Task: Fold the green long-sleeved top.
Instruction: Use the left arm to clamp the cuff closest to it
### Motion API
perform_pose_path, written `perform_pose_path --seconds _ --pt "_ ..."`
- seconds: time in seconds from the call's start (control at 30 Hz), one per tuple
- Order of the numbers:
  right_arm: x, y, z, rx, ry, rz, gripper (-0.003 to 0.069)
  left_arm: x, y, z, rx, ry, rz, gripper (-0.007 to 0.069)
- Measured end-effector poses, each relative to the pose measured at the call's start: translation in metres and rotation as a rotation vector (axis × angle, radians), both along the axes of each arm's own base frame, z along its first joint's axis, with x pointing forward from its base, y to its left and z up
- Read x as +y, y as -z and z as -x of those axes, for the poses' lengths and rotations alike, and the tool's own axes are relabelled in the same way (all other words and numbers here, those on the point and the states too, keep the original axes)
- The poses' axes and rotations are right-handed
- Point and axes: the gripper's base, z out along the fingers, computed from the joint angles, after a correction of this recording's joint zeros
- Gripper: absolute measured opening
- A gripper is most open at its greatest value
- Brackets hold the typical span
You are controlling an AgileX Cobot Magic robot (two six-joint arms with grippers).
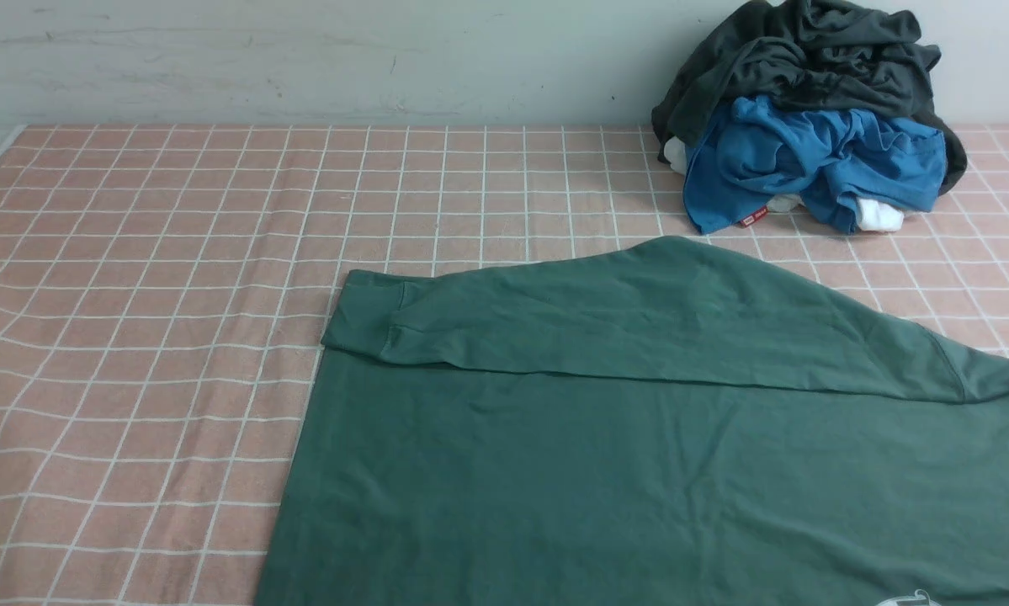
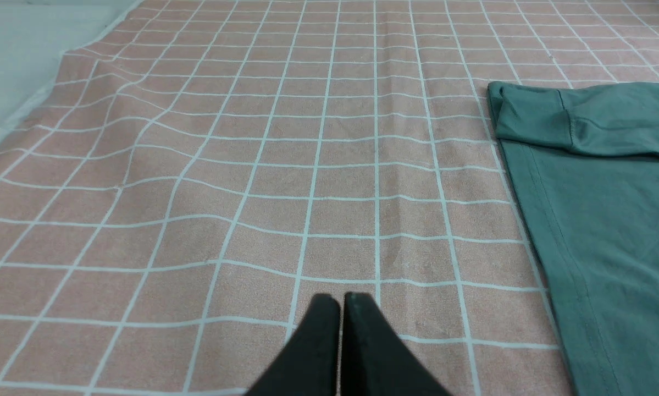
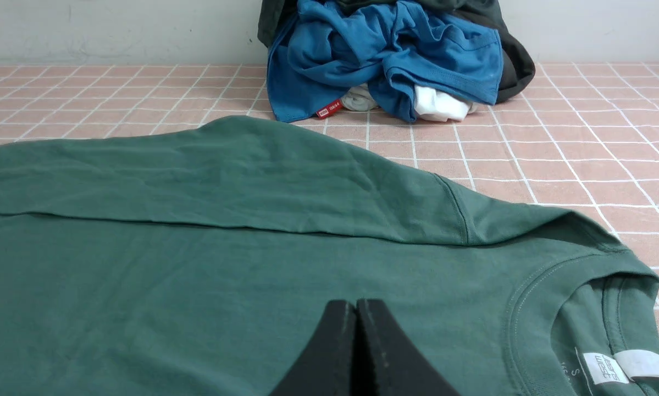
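**Green long-sleeved top: right arm nearer**

Both grippers are closed and empty. The right gripper hangs over the top's body by the collar. The left gripper is over bare table, with the hem to its right. The top runs left to right, its far sleeve folded across it.

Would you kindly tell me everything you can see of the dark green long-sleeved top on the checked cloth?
The dark green long-sleeved top looks like soft cotton knit and lies spread flat, lightly creased, on the pink white-gridded cloth. One long sleeve is folded across its far edge, ribbed cuff toward the robot's left. Its round collar, with a white label inside, lies at the right.
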Motion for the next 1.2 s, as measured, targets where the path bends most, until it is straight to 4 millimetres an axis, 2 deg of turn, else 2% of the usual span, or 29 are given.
perform_pose_path --seconds 1.2 --pt "-0.0005 0.0001 0.0000 0.000 0.001 0.019 -0.0014 0.0000 0.0000 0.0000 0.000 0.000 0.000 -0.0003"
